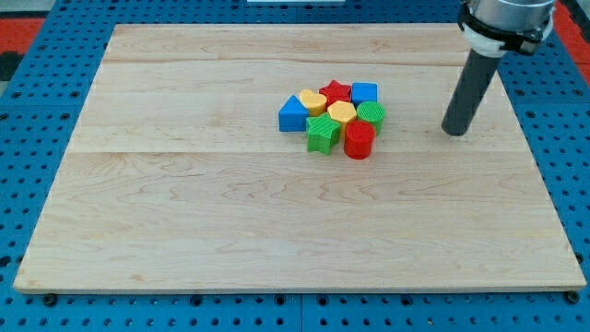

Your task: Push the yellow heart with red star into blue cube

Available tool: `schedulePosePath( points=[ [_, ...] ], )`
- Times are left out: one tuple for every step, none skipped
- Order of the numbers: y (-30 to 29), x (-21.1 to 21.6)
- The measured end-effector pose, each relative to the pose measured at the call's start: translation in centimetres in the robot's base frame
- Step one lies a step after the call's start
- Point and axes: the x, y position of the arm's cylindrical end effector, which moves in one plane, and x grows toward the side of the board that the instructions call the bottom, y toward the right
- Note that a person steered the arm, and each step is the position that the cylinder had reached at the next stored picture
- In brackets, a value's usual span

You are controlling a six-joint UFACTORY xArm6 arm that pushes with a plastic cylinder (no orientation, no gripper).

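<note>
My tip (454, 132) is all the arm carries: a straight dark rod with no jaws to spread or close, and it holds nothing. It rests on the wooden board (184, 212) in the upper right of the frame, well apart from the blocks and touching none of them; the nearest is off to its left.

Eight blocks sit bunched in one tight cluster just above the middle of the frame, most of them touching their neighbours. By colour they come in pairs:

- **Two blue:** the blue cube (364, 92) at the cluster's upper right corner, and a blue triangular block (293, 114) at its left end.
- **Two red:** the red star (336, 91) at the top, just left of the blue cube and against it, and a red cylinder (359, 141) at the lower right.
- **Two yellow:** the yellow heart (312, 100) at the upper left, pressed between the blue triangular block and the red star, and a yellow block (341, 112) in the centre whose shape looks roughly hexagonal.
- **Two green:** a green star (321, 133) at the bottom left, and a green ribbed round block (371, 114) on the right side, below the blue cube.

So the yellow heart, red star and blue cube stand in a row along the cluster's top edge, left to right. A blue pegboard surface (37, 166) surrounds the board.
</note>
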Motion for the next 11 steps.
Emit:
schedulePosePath(
  points=[
    [-0.5, -1.1],
    [-2.4, -1.2],
    [-3.4, -2.8],
    [-4.7, -4.2],
    [-8.6, -4.2],
    [-12.2, -4.2],
    [-15.9, -4.2],
    [-19.2, -5.0],
    [-21.8, -6.3],
    [-23.7, -8.1],
    [-25.2, -9.7]
  ],
)
